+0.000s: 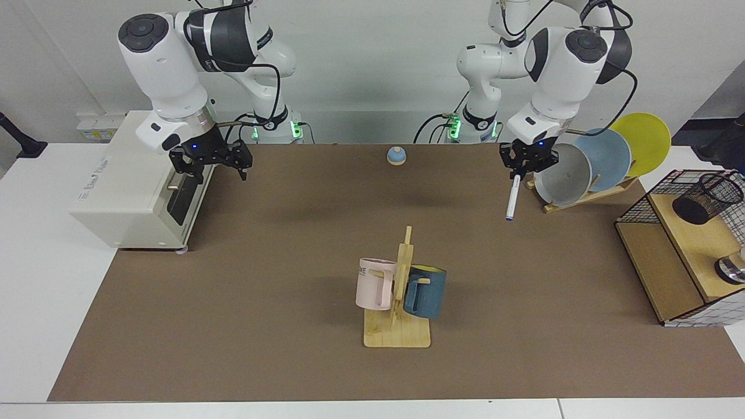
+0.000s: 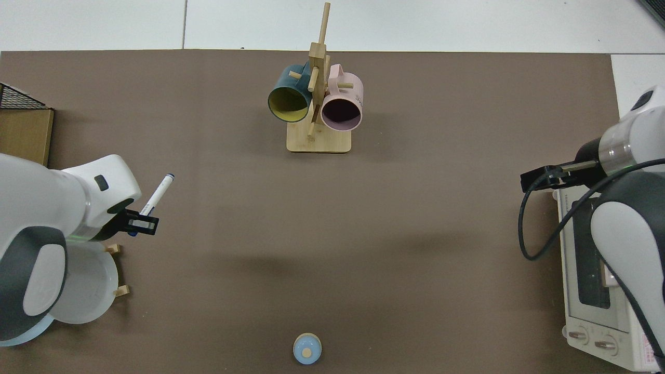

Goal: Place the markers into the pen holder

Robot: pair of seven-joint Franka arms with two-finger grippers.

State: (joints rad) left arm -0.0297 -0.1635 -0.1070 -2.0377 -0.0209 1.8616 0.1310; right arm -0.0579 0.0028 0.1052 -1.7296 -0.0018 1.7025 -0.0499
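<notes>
While the marker [image 1: 513,201] sticks out sideways from the left pincer [image 1: 517,169], clamped at one end with the tip pointing out over the tabletop [image 1: 291,326], the step in hand is, by my reading, carrying it over to the pen holder [image 1: 705,198]. That black mesh cup sits tilted on the wooden shelf [image 1: 692,244] inside the wire rack, well apart from the marker, with the dish rack and its grey bowl [image 1: 561,174] just beside the pincer and between the two. Done well, the carry probably lifts the marker clear of the bowl and the rack's wire edge, then lines its tip up with the tilted rim before letting go. The right pincer [image 1: 210,164] waits with its fingers apart beside the toaster oven [image 1: 125,186], well away.
</notes>
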